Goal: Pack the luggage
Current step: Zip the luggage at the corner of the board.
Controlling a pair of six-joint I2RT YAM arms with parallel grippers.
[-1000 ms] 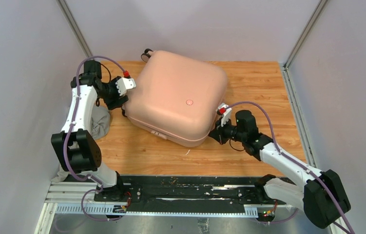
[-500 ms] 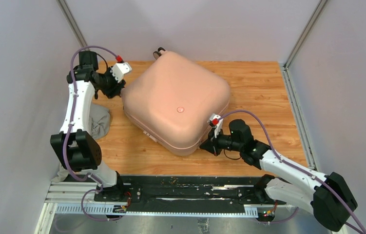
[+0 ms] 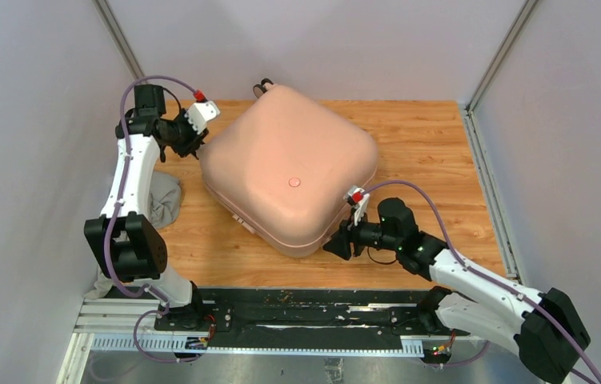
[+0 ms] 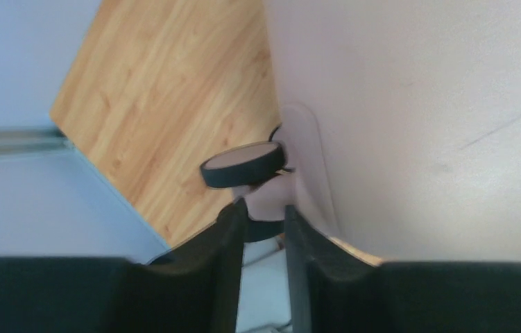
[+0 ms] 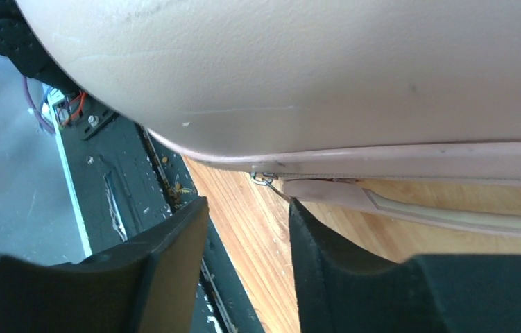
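Rotated luggage [image 3: 289, 180] lies near grey cloth [image 3: 167, 200] (on its left).

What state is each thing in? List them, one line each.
luggage: lid down, lying flat.
left gripper: jaws narrow around a wheel, grip unclear.
right gripper: jaws open, empty, beside the zipper pull.
grey cloth: crumpled, outside the luggage.

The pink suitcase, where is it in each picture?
Top external: the suitcase sits in the middle, closed.
Left wrist: its shell fills the right side, with a wheel near the centre.
Right wrist: its shell fills the top.
Shared landmark: the wooden table under it.
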